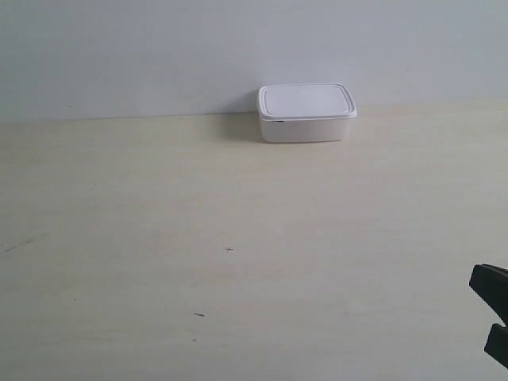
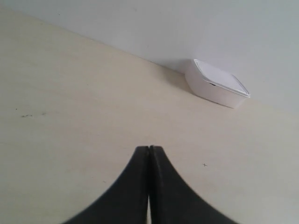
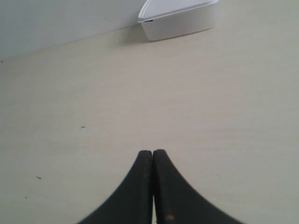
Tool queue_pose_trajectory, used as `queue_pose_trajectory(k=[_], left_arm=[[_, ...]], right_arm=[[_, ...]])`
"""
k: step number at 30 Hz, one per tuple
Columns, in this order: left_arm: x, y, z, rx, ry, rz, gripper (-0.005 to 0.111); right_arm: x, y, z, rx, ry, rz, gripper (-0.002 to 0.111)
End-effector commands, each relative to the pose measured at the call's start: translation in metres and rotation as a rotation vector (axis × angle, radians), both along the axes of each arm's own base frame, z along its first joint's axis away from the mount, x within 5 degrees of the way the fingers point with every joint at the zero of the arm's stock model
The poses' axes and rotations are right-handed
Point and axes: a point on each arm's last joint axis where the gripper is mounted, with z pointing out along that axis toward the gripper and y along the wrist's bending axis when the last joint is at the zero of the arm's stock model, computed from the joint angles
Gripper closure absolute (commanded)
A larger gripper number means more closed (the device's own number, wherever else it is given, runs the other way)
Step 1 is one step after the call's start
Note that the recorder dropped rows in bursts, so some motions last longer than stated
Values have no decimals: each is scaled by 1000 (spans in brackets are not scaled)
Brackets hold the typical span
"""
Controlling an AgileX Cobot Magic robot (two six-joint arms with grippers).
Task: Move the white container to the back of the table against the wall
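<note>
The white container (image 1: 306, 113) sits at the far edge of the table (image 1: 238, 238), upright and level. Its lid (image 1: 305, 100) is seated flat and its long side runs along the wall (image 1: 159, 48). Its rear face stands at the seam where tabletop meets wall. Whether it presses on the wall cannot be confirmed, since the box hides that line, but no gap shows in any view. A soft shadow falls on the tabletop just beside it.

Neither arm is near the box. The left gripper (image 2: 149, 149) hangs over bare tabletop well short of it, its two black fingers closed flat against each other with nothing between them. The right gripper (image 3: 153, 153) is in the same condition: fingers together, empty, well apart from the container. A dark part of the arm at the exterior view's right (image 1: 492, 305) shows at the frame edge, and too little of it is visible to read. A small cross mark (image 1: 229, 250) and a dark speck (image 1: 198, 315) lie on the open tabletop between.

Assessment: the placement step appears finished, with the box released where the task asks. The next move calls only for keeping both arms clear of it. Should a gap exist, a square, gentle nudge on the front face would close it without turning the box.
</note>
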Motion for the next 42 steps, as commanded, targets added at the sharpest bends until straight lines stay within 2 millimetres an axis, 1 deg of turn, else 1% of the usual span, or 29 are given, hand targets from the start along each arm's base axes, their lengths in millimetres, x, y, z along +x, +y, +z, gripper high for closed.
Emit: queue_pose_trajectory(k=[1, 13, 15, 17, 20, 23, 25, 26, 28, 33, 42], left_arm=[[0, 1, 1, 14, -14, 8, 107], [0, 1, 1, 16, -12, 7, 107], [0, 1, 1, 16, -12, 8, 107], [0, 1, 1, 25, -12, 8, 107], [0, 4, -1, 131, -7, 17, 107], [0, 5, 0, 157, -11, 22, 107], [0, 8, 1, 244, -27, 36, 107], [1, 10, 2, 314, -41, 48, 107], [1, 11, 2, 363, -49, 54, 107], [1, 12, 2, 389, -44, 54, 107], [0, 14, -1, 477, -13, 51, 107]], right_arm=[[-1, 0, 0, 5, -4, 1, 108], [-2, -1, 1, 9, -15, -1, 108], [-6, -2, 8, 36, -82, -1, 108], [-12, -6, 18, 77, -187, -12, 108], [-19, -15, 28, 112, -307, -83, 108], [-24, -21, 34, 125, -379, -145, 108], [-28, -26, 38, 131, -440, -198, 108], [-31, -28, 40, 133, -474, -228, 108], [-32, -30, 41, 132, -494, -252, 108], [-38, -35, 45, 127, -558, -320, 108], [-38, -42, 45, 90, -572, -446, 108]])
